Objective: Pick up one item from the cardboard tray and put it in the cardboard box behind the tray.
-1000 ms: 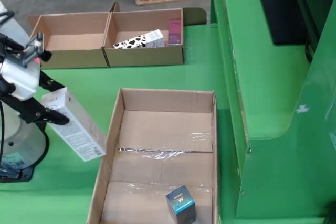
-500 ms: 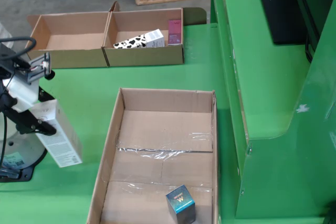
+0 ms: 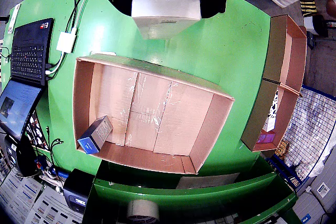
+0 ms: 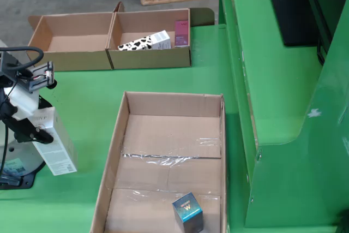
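Now the claw (image 4: 34, 129) grips a white carton (image 4: 54, 143) above the bench (image 4: 87, 85), left of the tray (image 4: 117, 135); its fingertips are cropped in the wrist view.

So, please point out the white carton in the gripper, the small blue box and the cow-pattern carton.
white carton (image 4: 54, 145), fixed view, on its long side face
small blue box (image 4: 187, 211), fixed view, on its front face
cow-pattern carton (image 4: 143, 42), fixed view, on its spotted side
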